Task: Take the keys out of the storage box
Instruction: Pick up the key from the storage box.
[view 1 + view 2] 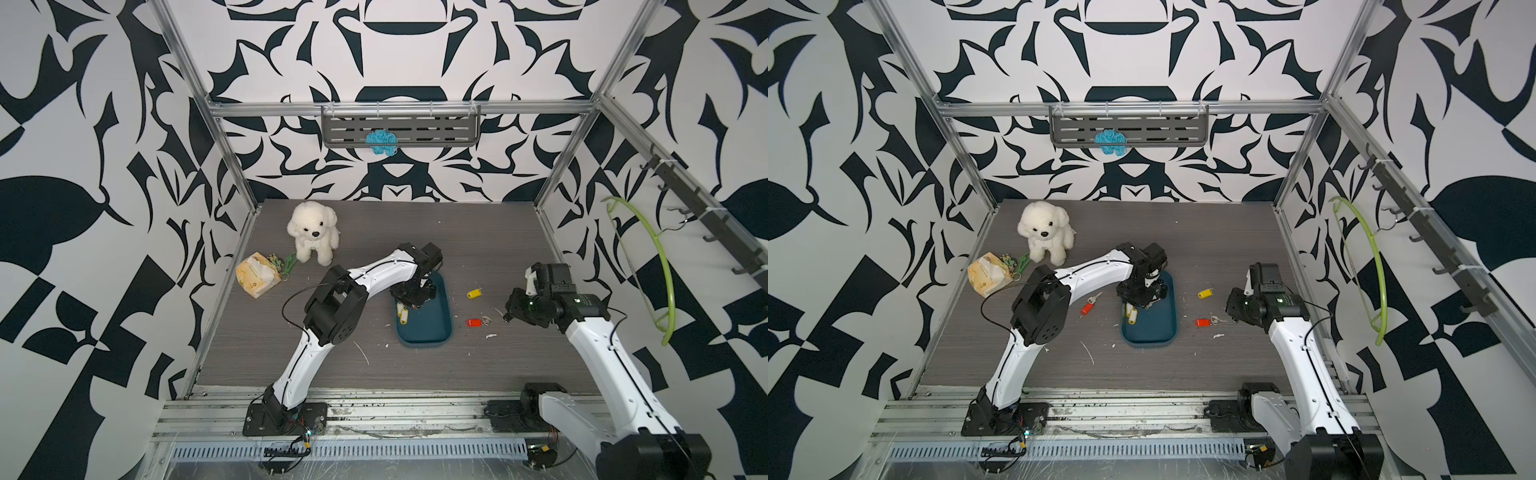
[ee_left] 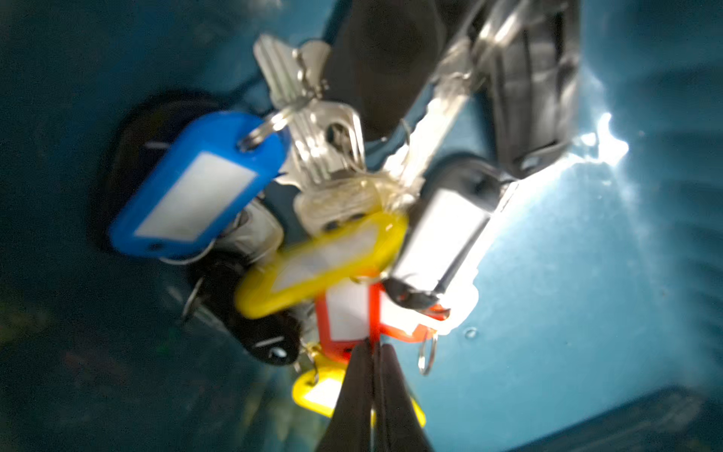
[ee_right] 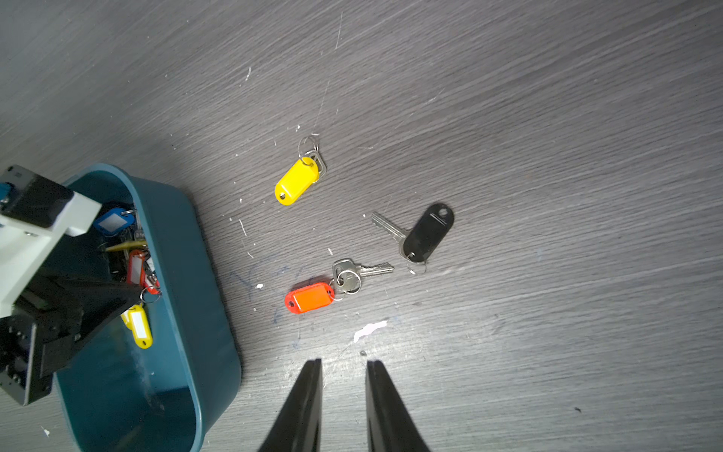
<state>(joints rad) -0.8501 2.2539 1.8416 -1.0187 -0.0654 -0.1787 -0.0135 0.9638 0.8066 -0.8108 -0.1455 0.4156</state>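
The storage box (image 1: pixel 424 332) is a dark teal tray in mid-table, seen in both top views. A heap of keys lies in it: a blue tag (image 2: pixel 195 188), a yellow tag (image 2: pixel 321 262), a white tag (image 2: pixel 442 242), a red tag (image 2: pixel 344 309) and a black fob (image 2: pixel 270 344). My left gripper (image 2: pixel 374 345) reaches down into the box, its jaws shut on the edge of the red tag. Three keys lie on the table right of the box: yellow-tagged (image 3: pixel 295 182), red-tagged (image 3: pixel 309 298) and black-fobbed (image 3: pixel 428 233). Another red-tagged key (image 1: pixel 1088 307) lies left of the box. My right gripper (image 3: pixel 344 364) hovers above the table near them, open and empty.
A white plush dog (image 1: pixel 312 232) sits at the back left, with a yellow packet (image 1: pixel 257 274) and a green-handled item (image 1: pixel 289 262) beside it. A grey slotted shelf (image 1: pixel 401 124) hangs on the back wall. A green hanger (image 1: pixel 660 270) hangs on the right wall.
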